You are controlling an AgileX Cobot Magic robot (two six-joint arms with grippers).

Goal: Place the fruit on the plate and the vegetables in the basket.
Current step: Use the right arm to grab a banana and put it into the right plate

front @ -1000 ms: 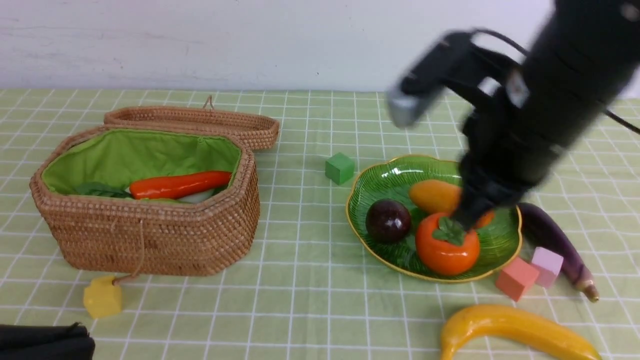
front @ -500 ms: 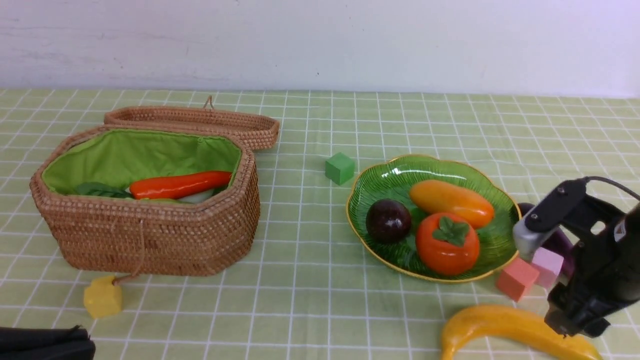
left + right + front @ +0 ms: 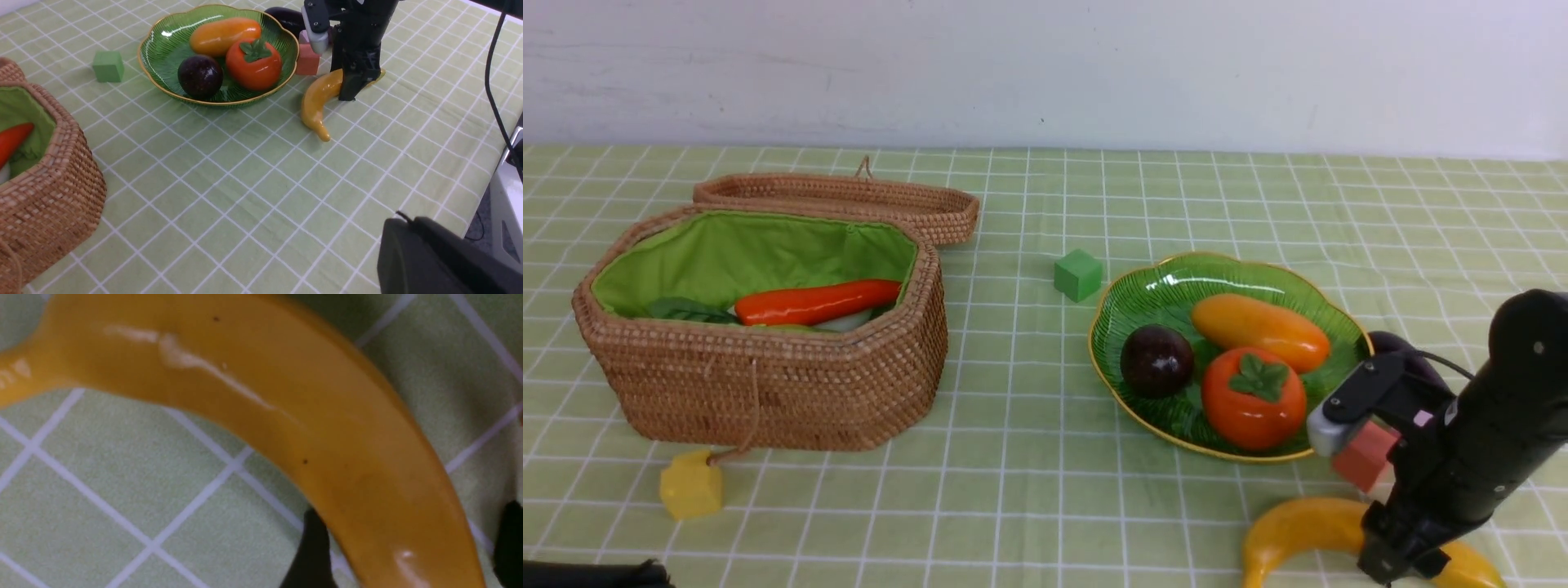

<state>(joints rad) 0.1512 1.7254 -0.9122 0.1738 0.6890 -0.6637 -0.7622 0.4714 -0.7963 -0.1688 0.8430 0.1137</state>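
Front view shows the shallow green glass plate with a gold scalloped rim, taken as the landmark. On the plate lie a round orange fruit with a green leafy cap, a dark purple ball and an orange-yellow mango. The long curved yellow banana lies on the green checked tablecloth just in front of the plate, toward the robot. The right gripper stands over the banana with one black fingertip on each side of it, spread wide; whether they touch the banana cannot be told. A coral cube sits beside the plate's right front edge, and the long dark purple eggplant lies just right of the plate, mostly hidden behind the right arm. A small green cube sits just left of the plate's far side. Well to the plate's left stands the large tan wicker basket with bright green lining, lid folded back; inside lie a long red-orange pepper and some green leaves. A yellow cube sits at the basket's front. The left gripper's fingers are hidden and closed.
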